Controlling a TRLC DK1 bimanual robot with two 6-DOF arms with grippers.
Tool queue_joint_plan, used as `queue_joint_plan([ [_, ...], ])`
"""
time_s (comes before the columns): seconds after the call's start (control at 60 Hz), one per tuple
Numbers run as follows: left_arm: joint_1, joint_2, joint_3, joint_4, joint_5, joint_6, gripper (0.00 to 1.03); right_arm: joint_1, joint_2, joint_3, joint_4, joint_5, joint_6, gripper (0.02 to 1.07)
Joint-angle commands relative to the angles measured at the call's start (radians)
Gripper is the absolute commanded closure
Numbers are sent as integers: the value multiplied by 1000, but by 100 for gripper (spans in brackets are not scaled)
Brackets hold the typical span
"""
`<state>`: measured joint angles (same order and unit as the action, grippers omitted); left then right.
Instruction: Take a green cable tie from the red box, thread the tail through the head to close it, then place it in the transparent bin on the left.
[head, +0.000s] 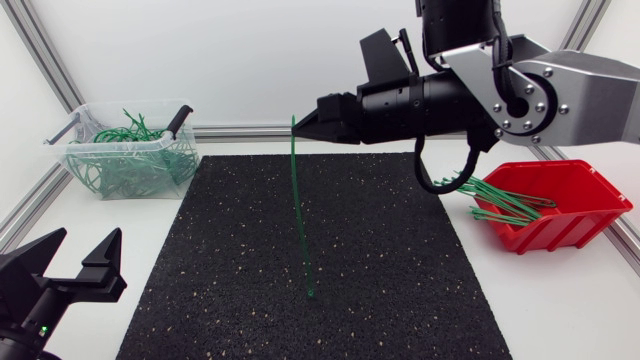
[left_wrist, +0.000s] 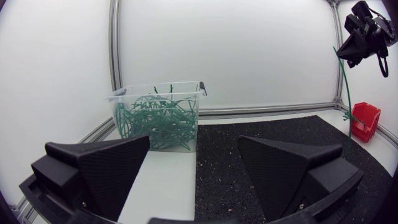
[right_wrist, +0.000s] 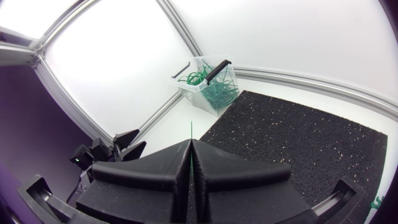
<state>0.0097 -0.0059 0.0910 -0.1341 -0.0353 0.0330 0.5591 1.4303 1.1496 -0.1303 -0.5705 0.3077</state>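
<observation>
A green tie (head: 300, 210) is gripped by its upper end in the right gripper (head: 303, 122), whose fingers are clenched on it from both sides. In the right wrist view the two fingers are pressed together, with the tie showing as a thin green line at their seam. The tie hangs almost straight down, slightly tilted, over the middle of the black mat (head: 400, 270). Whether its lower tip touches the mat cannot be told. The right arm (head: 520, 90) is stretched in from the right, high above the mat. The red box (head: 575, 225) stands on the table just beside the mat's right edge, and spare ties (head: 500, 200) are piled in it, some poking over its rim toward the mat. The transparent bin (head: 100, 106) is set at the far left, beside the mat's corner, and a tangle (head: 130, 160) of green ties is seen inside it. The left gripper (head: 75, 250) is found at the near left corner, off the mat, with its fingers released and spread wide.
</observation>
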Motion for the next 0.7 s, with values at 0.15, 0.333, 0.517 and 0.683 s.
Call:
queue_joint_plan([
  [0.15,-1,6,-34,-62,-2,-5,4,160,-162,-41,-54,347,-274,100],
  [0.333,-1,6,-34,-62,-2,-5,4,308,-257,-83,-63,624,-479,100],
  [0.517,-1,6,-34,-62,-2,-5,4,453,-272,-194,21,903,-694,100],
  [0.683,-2,7,-34,-62,0,-5,4,504,-188,-240,86,1068,-782,100],
])
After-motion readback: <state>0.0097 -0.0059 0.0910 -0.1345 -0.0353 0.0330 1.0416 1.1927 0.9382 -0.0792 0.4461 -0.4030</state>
